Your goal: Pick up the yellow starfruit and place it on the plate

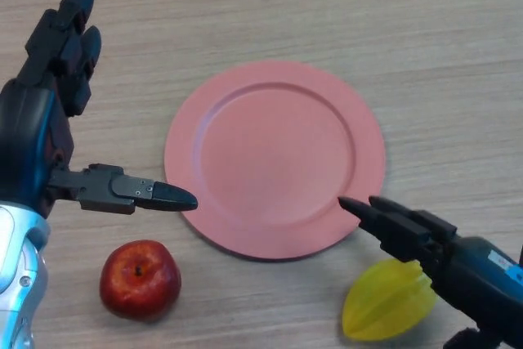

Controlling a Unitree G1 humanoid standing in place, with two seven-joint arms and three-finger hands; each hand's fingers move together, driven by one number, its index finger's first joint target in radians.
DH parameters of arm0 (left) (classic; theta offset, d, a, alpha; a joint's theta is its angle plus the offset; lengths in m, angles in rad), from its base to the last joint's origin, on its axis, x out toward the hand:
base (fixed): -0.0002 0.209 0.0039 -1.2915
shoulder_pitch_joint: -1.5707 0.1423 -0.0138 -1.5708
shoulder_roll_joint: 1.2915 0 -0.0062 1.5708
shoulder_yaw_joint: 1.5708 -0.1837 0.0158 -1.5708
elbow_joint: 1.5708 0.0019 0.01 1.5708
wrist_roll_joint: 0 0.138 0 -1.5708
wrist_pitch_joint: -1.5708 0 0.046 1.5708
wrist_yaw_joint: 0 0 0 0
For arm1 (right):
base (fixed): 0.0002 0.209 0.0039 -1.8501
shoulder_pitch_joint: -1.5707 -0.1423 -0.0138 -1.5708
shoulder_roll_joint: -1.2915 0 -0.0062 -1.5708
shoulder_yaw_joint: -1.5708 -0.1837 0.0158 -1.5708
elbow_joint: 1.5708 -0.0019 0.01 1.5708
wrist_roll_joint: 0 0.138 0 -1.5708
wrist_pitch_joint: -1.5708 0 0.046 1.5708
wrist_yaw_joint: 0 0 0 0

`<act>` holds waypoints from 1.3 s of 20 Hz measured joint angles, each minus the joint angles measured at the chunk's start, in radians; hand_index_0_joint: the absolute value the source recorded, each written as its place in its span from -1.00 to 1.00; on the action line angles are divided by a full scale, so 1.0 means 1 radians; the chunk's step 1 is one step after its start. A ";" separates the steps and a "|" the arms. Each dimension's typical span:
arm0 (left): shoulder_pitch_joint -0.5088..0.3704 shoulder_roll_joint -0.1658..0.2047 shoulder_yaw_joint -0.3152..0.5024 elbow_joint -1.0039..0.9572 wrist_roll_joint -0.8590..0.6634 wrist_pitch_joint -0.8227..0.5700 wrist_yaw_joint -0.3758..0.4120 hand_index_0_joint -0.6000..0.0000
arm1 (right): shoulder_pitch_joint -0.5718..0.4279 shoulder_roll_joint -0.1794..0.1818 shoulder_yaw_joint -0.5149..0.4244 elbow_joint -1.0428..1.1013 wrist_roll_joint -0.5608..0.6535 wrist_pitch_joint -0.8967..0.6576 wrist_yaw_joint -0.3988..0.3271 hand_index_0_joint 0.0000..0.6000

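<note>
The yellow starfruit (386,300) lies on the wooden table (425,38) at the near right, just short of the plate's near right edge and apart from it. The right hand (409,234) comes in from the lower right and sits directly over the fruit's far upper side, partly covering it; its fingers reach straight out toward the plate, with the tips over the rim. They are not wrapped round the fruit, so the hand is released. Whether its underside touches the starfruit cannot be told.

To the near left lies a red apple (140,279), well apart from the starfruit and just off the plate's near left edge. Above it the left hand (57,63) is relaxed and holds nothing: its thumb points right, the tip at the plate's left rim, and its fingers stretch away toward the far left.

The pink plate (274,158) sits at the middle of the table, bare.

There is one starfruit, one apple, one plate and two hands. No readable writing shows anywhere.
</note>
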 measured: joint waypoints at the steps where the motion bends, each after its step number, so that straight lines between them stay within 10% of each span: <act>1: 0.005 0.000 0.000 0.000 -0.001 0.000 0.000 1.00 | 0.001 0.001 0.002 0.000 0.000 0.000 -0.011 -0.67; 2: 0.007 0.000 0.000 0.000 -0.001 0.000 0.000 1.00 | -0.002 0.001 0.007 0.011 0.001 -0.003 -0.031 -0.67; 5: 0.012 0.000 0.000 0.000 -0.001 0.000 0.000 1.00 | -0.017 0.001 0.021 0.066 0.001 -0.008 -0.072 0.67; 7: 0.011 0.000 0.000 -0.002 0.003 0.000 0.000 1.00 | -0.047 -0.002 0.037 0.150 -0.027 -0.036 -0.155 1.00; 26: 0.040 -0.001 0.008 -0.035 -0.004 -0.001 -0.003 1.00 | -0.140 -0.017 0.037 0.082 -0.102 -0.093 -0.222 1.00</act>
